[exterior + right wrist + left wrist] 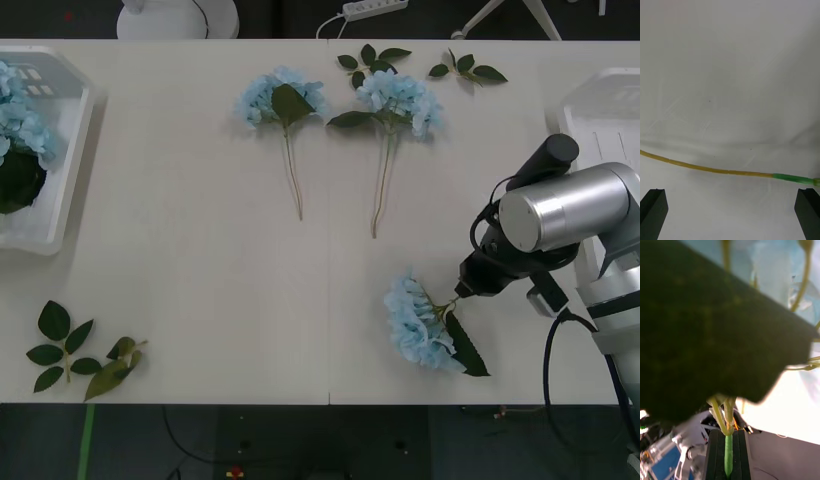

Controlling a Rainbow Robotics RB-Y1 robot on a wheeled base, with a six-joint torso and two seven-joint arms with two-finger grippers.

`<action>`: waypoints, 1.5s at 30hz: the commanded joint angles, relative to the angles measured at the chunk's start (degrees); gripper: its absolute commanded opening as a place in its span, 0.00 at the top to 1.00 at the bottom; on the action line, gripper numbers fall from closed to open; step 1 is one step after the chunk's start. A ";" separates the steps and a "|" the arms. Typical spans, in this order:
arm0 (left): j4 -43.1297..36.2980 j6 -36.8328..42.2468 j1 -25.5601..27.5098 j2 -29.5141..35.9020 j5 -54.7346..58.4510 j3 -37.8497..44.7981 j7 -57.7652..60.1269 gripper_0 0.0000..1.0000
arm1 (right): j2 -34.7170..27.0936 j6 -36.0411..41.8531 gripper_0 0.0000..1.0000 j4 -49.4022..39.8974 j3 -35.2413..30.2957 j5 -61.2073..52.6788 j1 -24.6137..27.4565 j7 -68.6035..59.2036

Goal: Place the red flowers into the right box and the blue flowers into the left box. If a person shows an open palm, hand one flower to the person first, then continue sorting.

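A blue flower (pixel 420 328) lies near the table's front edge, its stalk (pixel 715 170) running across the table just ahead of my right gripper (pixel 730 193), which stands open over it. My right arm (pixel 560 215) hangs above that stalk's end. Two more blue flowers (pixel 282 98) (pixel 400 100) lie at the back middle. The left box (pixel 60 160) holds several blue heads (pixel 22 125). The right box (pixel 600 115) sits at the right edge. My left gripper (pixel 729 435) is shut on a green flower stalk (pixel 728 453) beneath a big dark leaf (pixel 707 337). Red flowers are out of view.
Loose green leaf sprigs lie at the front left (pixel 75 355) and at the back right (pixel 468 68). A white power strip (pixel 372 8) and a lamp base (pixel 178 18) sit beyond the table's far edge. Bare table lies between the flowers and the left box.
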 commanded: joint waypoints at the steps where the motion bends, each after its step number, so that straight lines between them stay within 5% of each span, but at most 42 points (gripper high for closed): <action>1: -1.58 -2.03 -0.88 3.42 0.49 -1.25 -2.07 0.76 | -6.46 -0.34 0.00 -2.23 -0.21 -3.71 -3.65 13.30; 7: -1.32 -2.12 -0.79 3.42 0.31 -1.34 -2.15 0.25 | -11.03 -0.43 0.00 -2.23 -0.30 -9.07 -5.05 27.10; 14: -1.40 -2.03 -0.70 3.42 0.75 0.60 -2.15 0.00 | -12.87 -2.98 0.00 -2.40 6.90 -11.36 -3.65 36.15; 23: -1.67 -1.33 3.69 5.27 16.83 12.55 -4.09 0.00 | -13.66 -3.59 0.00 -12.07 11.65 -10.83 2.77 45.03; 35: -13.27 3.16 17.58 7.11 41.88 29.16 -5.23 0.00 | -13.58 -3.68 0.00 -10.75 11.65 -8.90 4.26 53.99; 45: -17.14 -4.93 18.19 5.62 62.01 30.39 -4.18 0.00 | -9.88 -8.69 0.00 -4.69 11.74 -3.89 4.18 57.77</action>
